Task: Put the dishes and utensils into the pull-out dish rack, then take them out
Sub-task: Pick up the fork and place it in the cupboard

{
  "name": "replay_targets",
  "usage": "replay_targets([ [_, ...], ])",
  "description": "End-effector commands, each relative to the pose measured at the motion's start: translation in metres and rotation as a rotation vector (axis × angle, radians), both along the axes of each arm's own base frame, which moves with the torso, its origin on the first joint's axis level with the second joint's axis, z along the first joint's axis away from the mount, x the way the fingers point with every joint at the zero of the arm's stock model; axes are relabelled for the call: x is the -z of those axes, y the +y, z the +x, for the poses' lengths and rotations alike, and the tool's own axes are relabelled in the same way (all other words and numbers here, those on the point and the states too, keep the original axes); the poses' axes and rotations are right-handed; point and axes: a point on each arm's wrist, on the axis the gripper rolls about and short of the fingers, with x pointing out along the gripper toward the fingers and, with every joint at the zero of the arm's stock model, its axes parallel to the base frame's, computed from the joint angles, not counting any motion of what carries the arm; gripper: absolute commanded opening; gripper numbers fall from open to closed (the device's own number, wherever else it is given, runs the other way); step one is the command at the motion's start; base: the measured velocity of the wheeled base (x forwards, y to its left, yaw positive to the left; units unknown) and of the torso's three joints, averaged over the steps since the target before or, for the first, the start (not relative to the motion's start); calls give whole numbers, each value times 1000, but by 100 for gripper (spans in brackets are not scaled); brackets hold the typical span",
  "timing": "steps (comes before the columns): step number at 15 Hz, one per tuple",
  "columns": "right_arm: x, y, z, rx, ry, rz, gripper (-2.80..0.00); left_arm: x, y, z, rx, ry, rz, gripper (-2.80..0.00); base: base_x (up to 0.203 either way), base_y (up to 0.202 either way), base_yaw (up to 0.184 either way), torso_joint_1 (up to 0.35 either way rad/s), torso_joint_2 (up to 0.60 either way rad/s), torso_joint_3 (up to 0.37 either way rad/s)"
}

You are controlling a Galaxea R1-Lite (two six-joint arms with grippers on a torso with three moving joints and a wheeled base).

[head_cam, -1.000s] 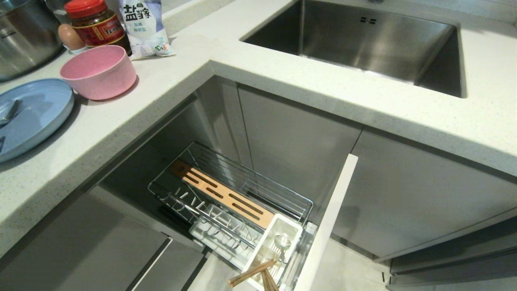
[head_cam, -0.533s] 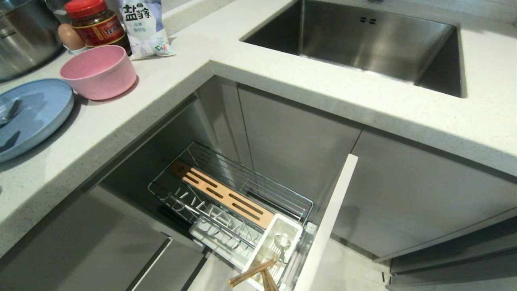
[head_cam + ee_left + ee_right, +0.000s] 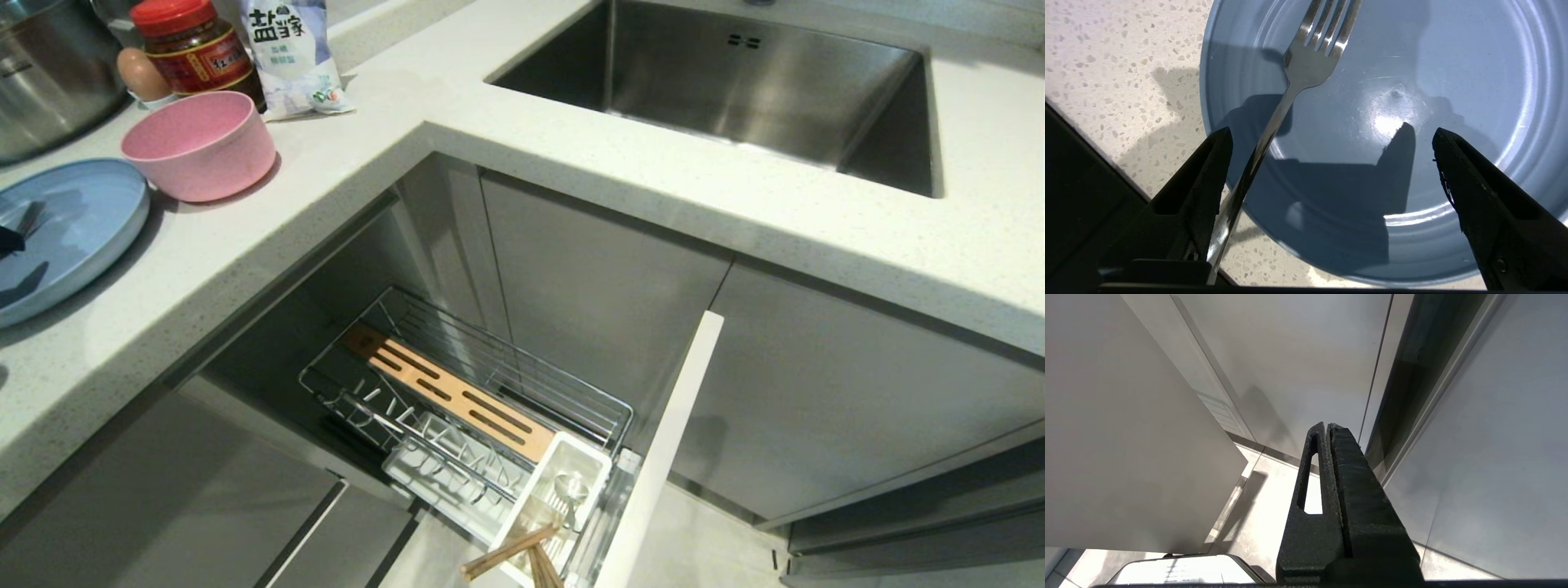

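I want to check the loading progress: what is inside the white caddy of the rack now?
Inside the caddy stand the chopsticks, leaning outward, and the spoon, bowl end up. Their lower ends are hidden by the caddy wall. No fork shows there.

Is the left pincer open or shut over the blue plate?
Open: left pincer fingers stand wide apart above the plate, fork ungripped.

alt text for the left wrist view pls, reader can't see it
The open left tool hovers over a light-blue plate on a speckled countertop. A silver fork lies with its tines on the plate, its handle running over the rim close beside one finger.
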Motion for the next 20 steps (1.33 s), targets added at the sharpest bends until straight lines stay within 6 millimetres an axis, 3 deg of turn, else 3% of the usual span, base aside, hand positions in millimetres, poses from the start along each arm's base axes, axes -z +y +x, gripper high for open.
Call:
replay_targets([
  [1, 0, 0, 0, -1, -5, 0, -280, 4, 1, 4, 10, 17, -10, 0, 0, 0, 0, 0, 0, 0],
  [11, 0, 0, 0, -1, -5, 0, -280, 11, -18, 14, 124, 46, -15, 0, 0, 0, 0, 0, 0, 0],
  [20, 0, 0, 0, 0, -5, 0, -280, 12, -16, 12, 35, 81, 36, 0, 0, 0, 0, 0, 0, 0],
])
